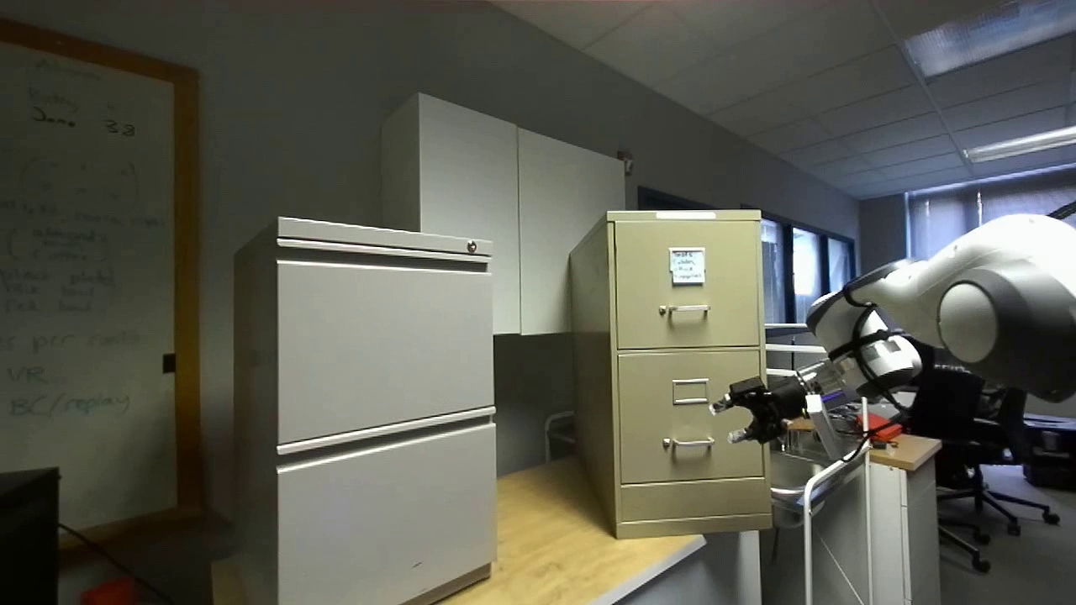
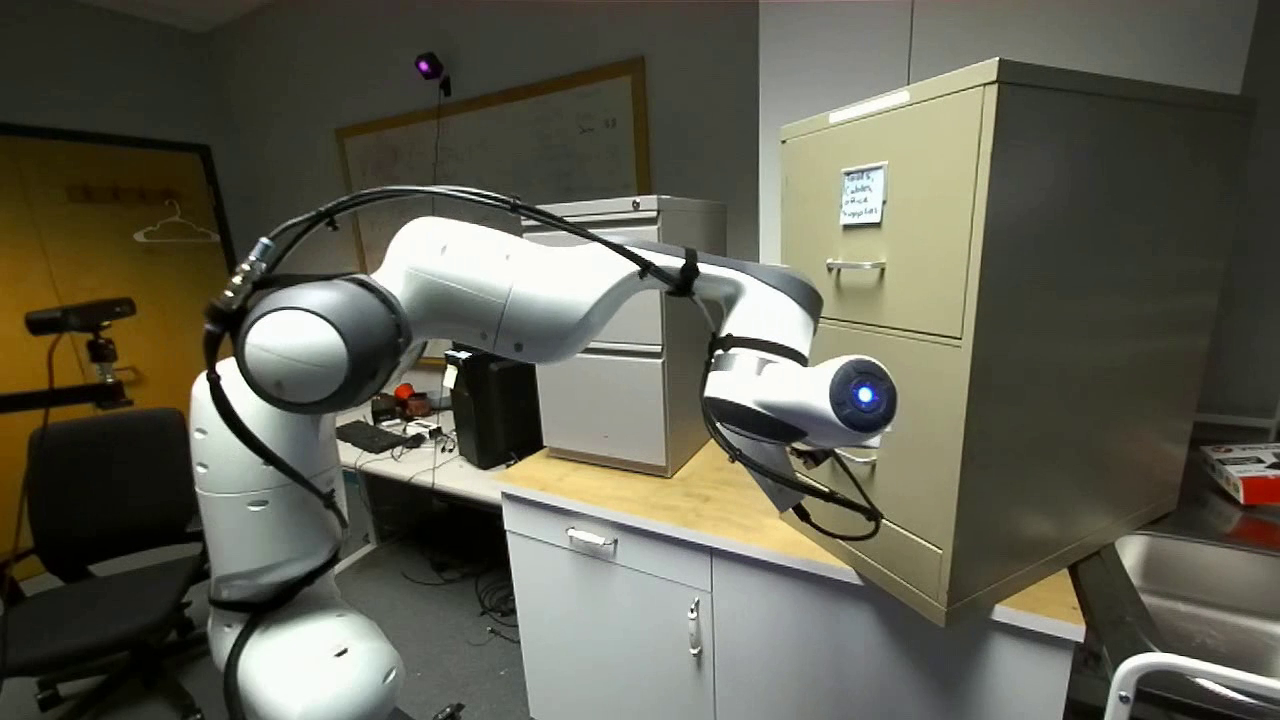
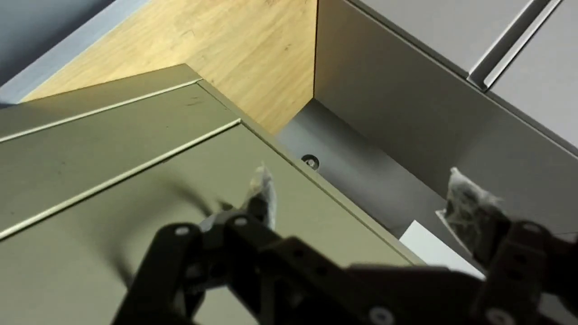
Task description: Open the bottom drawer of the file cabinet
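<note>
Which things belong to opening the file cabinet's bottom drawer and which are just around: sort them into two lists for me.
For the job:
tan file cabinet
its shut bottom drawer
that drawer's silver handle
jaws, open, nothing between them

Just around:
light-grey cabinet
whiteboard
white wall cupboards
black office chair
red-and-white box

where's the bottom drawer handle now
In an exterior view, right of centre: the bottom drawer handle sits below the label holder on the file cabinet, picture-left of the open jaws.
</note>
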### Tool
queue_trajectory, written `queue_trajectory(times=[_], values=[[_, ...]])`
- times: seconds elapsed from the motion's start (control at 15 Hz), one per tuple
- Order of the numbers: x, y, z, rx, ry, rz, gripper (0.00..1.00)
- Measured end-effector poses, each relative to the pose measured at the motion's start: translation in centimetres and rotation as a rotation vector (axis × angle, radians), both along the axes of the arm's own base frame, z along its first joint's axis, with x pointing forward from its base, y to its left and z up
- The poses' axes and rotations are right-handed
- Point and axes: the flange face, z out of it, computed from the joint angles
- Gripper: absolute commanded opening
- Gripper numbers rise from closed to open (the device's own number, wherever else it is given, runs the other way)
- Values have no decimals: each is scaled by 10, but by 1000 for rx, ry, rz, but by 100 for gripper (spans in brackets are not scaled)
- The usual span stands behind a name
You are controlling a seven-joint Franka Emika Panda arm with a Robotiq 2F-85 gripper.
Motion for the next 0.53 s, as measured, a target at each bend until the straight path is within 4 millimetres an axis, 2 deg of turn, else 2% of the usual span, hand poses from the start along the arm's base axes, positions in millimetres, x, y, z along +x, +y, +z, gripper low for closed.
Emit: queue_trajectory(times=[0.27, 0.53], values=[[14, -33, -28, 129, 76, -24, 100], [37, -54, -49, 226, 156, -67, 100]])
